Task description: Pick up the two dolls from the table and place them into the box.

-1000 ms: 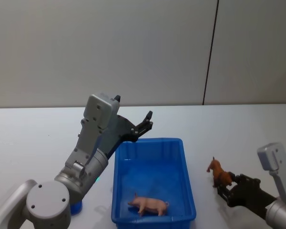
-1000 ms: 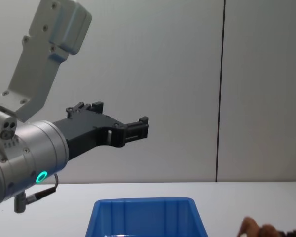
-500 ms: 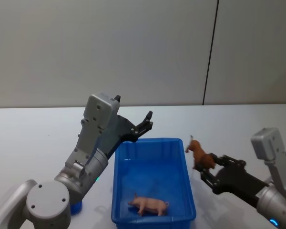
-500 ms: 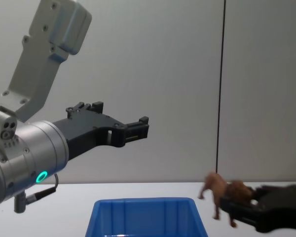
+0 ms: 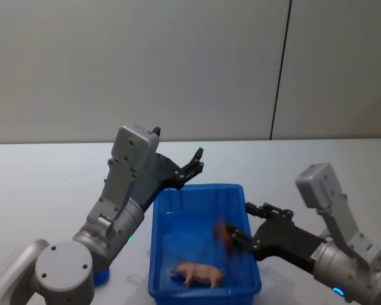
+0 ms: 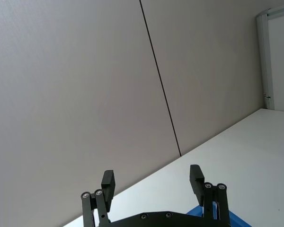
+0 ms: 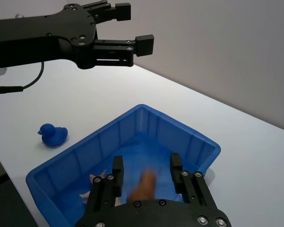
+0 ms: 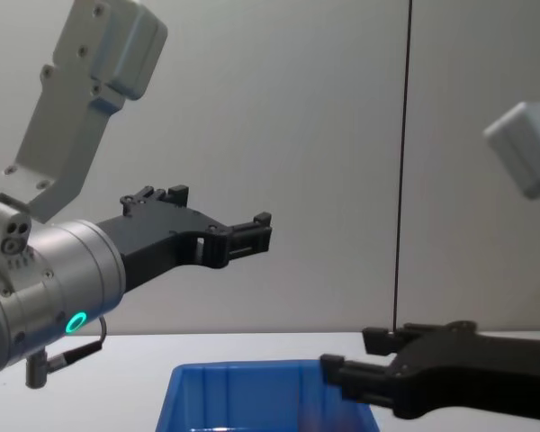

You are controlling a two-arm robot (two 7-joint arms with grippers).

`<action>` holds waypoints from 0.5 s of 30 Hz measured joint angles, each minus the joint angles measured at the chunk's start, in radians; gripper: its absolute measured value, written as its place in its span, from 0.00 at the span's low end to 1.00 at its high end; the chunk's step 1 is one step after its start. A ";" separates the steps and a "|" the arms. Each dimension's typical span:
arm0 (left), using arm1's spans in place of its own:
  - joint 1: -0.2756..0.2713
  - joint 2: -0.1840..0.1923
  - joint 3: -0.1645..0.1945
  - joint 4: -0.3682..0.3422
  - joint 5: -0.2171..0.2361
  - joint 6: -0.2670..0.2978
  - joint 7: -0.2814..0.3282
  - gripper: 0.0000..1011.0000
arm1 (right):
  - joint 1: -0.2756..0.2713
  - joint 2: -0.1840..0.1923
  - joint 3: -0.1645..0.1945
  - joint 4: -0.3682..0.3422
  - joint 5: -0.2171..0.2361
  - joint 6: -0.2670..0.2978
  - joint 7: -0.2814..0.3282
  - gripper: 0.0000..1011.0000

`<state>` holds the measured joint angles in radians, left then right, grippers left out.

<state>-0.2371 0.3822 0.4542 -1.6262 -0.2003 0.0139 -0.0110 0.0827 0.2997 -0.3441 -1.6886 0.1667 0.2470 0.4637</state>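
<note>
Right gripper [image 5: 241, 222] lower right of head view, over right side of box [image 5: 203, 188], fingers spread apart. Brown doll [image 5: 223, 234] blurred, between those fingers above box floor; contact with them cannot be told. Pink pig doll [image 5: 200, 273] lying inside box, near front wall. Left gripper [image 5: 199, 160] raised, centre-left, above box's far left corner, fingers apart, empty. Blue duck [image 7: 53, 135] on table [image 5: 51, 184], left of box.
</note>
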 joint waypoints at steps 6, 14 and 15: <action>0.000 0.000 0.000 0.000 0.000 0.000 0.000 0.99 | 0.021 -0.020 -0.013 0.020 -0.022 0.022 0.004 0.70; 0.000 0.000 0.000 0.000 0.000 0.000 0.000 0.99 | 0.034 -0.023 -0.007 0.032 -0.020 0.020 -0.007 0.95; 0.000 0.000 0.000 0.000 0.000 0.000 0.000 0.99 | 0.034 -0.021 -0.005 0.033 -0.018 0.018 -0.008 0.96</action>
<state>-0.2371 0.3821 0.4543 -1.6262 -0.2004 0.0139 -0.0110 0.1169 0.2786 -0.3489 -1.6559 0.1489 0.2655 0.4558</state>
